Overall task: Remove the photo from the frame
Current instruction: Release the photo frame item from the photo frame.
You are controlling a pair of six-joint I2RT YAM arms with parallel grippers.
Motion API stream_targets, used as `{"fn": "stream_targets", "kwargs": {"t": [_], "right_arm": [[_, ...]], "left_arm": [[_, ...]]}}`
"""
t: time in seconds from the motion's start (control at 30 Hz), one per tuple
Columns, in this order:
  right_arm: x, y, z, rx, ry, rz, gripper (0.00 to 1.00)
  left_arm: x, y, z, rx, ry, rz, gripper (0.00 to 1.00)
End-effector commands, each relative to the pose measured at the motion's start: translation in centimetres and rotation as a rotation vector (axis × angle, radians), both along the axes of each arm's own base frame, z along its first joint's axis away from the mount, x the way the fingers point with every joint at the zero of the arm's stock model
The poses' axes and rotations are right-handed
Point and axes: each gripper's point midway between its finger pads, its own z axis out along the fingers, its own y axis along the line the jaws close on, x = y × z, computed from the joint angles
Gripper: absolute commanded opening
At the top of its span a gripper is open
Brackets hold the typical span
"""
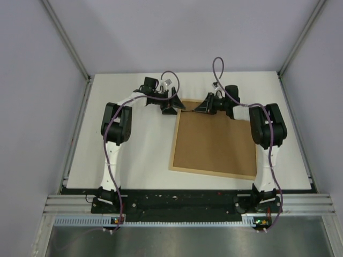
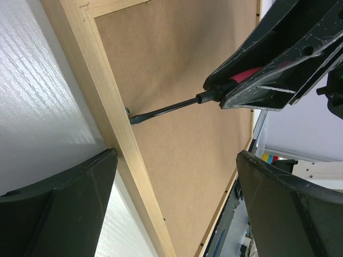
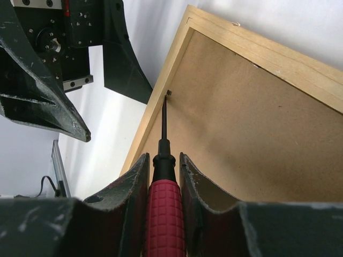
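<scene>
The frame (image 1: 172, 155) lies face down on the white table, its pale wood rim around the brown backing board (image 1: 217, 142). The photo is hidden beneath the board. My right gripper (image 1: 202, 107) is shut on a red-handled screwdriver (image 3: 165, 219). The screwdriver's black tip rests at a small metal tab (image 3: 168, 92) on the frame's left rim (image 3: 268, 53). My left gripper (image 1: 170, 107) is open and empty just past the frame's far left corner, its fingers (image 2: 59, 209) straddling the rim (image 2: 115, 123). The left wrist view also shows the screwdriver shaft (image 2: 166, 110).
The frame lies a little right of the middle of the white table (image 1: 134, 155). Grey walls enclose the back and sides. The two wrists stand close together at the frame's far edge, with purple cables looping above them.
</scene>
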Motion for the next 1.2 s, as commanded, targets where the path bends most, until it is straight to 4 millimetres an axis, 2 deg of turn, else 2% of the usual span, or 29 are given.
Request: {"fn": "stream_targets", "kwargs": {"t": [0.0, 0.07, 0.3, 0.4, 0.57, 0.97, 1.17], "right_arm": [[0.8, 0.7, -0.1, 0.012, -0.029, 0.001, 0.00], [0.5, 0.7, 0.3, 0.031, -0.016, 0.016, 0.00], [0.4, -0.5, 3.9, 0.067, -0.060, 0.005, 0.00], [0.4, -0.9, 4.4, 0.064, -0.073, 0.000, 0.00], [0.5, -1.4, 4.1, 0.061, -0.070, -0.012, 0.00], [1.0, -2.3, 1.4, -0.002, -0.046, -0.024, 0.00], [1.3, -1.7, 1.1, 0.014, -0.049, -0.020, 0.00]], "left_arm": [[-0.8, -1.2, 1.1, -0.046, -0.018, -0.043, 0.98], [-0.9, -1.1, 1.1, -0.045, -0.018, -0.043, 0.98], [-1.0, -1.1, 1.5, -0.045, -0.024, -0.042, 0.98], [-0.9, -1.1, 1.4, -0.044, -0.025, -0.041, 0.98], [-1.1, -1.1, 1.5, -0.045, -0.024, -0.043, 0.98], [-1.1, -1.1, 1.5, -0.047, -0.023, -0.041, 0.98], [-1.1, -1.2, 1.6, -0.054, -0.018, -0.041, 0.98]]}}
